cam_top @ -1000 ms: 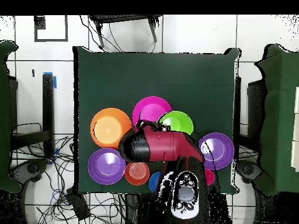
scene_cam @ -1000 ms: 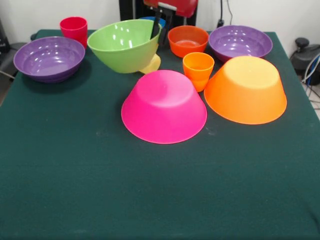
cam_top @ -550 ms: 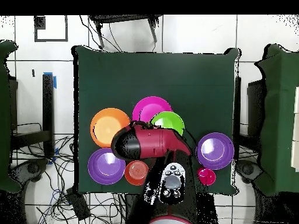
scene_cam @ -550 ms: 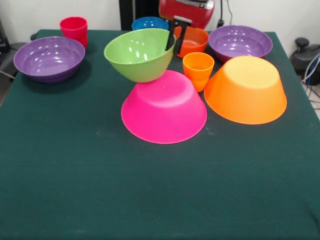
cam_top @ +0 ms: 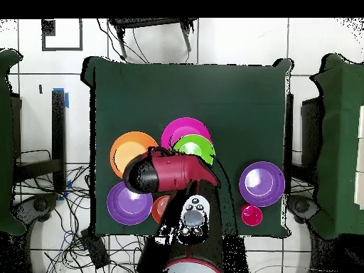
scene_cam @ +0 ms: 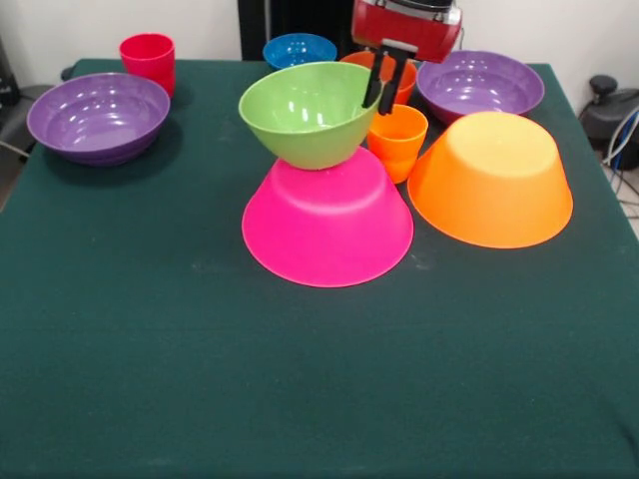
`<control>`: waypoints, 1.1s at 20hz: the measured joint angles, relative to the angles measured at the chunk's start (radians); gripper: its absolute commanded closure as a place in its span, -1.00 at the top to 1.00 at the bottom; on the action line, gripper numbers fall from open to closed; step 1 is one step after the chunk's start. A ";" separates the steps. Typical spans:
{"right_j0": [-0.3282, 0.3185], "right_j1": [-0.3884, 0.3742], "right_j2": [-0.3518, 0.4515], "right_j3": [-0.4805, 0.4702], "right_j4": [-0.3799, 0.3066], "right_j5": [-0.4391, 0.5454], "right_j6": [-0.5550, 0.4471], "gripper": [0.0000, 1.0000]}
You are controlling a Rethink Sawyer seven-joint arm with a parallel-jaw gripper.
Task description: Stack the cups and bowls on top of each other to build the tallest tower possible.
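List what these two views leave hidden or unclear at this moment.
- Overhead view: the arm covers the orange cup, blue bowl and part of the orange-red bowl.
- Front view: the green bowl hides part of the orange-red bowl; whether it touches the pink bowl is unclear.
- Pale yellow cup: not visible in either view.

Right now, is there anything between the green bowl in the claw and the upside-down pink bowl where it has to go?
Nothing visible is in the way. The claw grips the green bowl by its rim, and the bowl's base already sits at the top of the pink bowl. The orange cup stands beside them, not between.
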 measured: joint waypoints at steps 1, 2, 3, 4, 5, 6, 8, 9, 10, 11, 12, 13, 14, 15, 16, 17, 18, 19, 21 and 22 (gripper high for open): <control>0.005 0.002 -0.003 -0.003 0.001 0.000 0.000 -1.00; 0.015 0.007 -0.010 -0.008 0.002 0.000 0.000 -1.00; 0.024 0.012 -0.016 -0.013 0.003 0.000 0.000 -1.00; 0.034 0.017 -0.022 -0.019 0.005 0.000 0.000 -1.00; 0.049 0.028 -0.034 -0.028 0.005 0.000 0.000 -1.00; 0.058 0.034 -0.041 -0.033 0.005 0.000 0.000 -1.00; 0.077 0.046 -0.055 -0.044 0.005 0.000 0.000 -1.00; 0.084 0.052 -0.061 -0.049 0.006 0.000 0.000 -1.00; 0.092 0.058 -0.066 -0.054 0.006 0.000 0.000 -1.00; 0.099 0.063 -0.072 -0.058 0.006 0.000 0.000 -1.00; 0.105 0.068 -0.078 -0.061 0.009 0.000 0.000 -1.00; 0.112 0.074 -0.085 -0.065 0.011 0.000 0.000 -1.00; 0.118 0.079 -0.091 -0.068 0.014 0.000 0.000 -1.00; 0.125 0.084 -0.098 -0.071 0.016 0.000 0.000 -1.00; 0.131 0.089 -0.105 -0.074 0.021 0.000 0.000 -1.00; 0.135 0.093 -0.110 -0.077 0.026 0.000 0.000 -1.00; 0.140 0.096 -0.115 -0.079 0.031 0.000 0.000 -1.00; 0.145 0.100 -0.120 -0.082 0.036 0.000 0.000 -1.00; 0.148 0.105 -0.126 -0.084 0.047 0.000 0.000 -1.00; 0.150 0.107 -0.129 -0.085 0.052 0.000 0.000 -1.00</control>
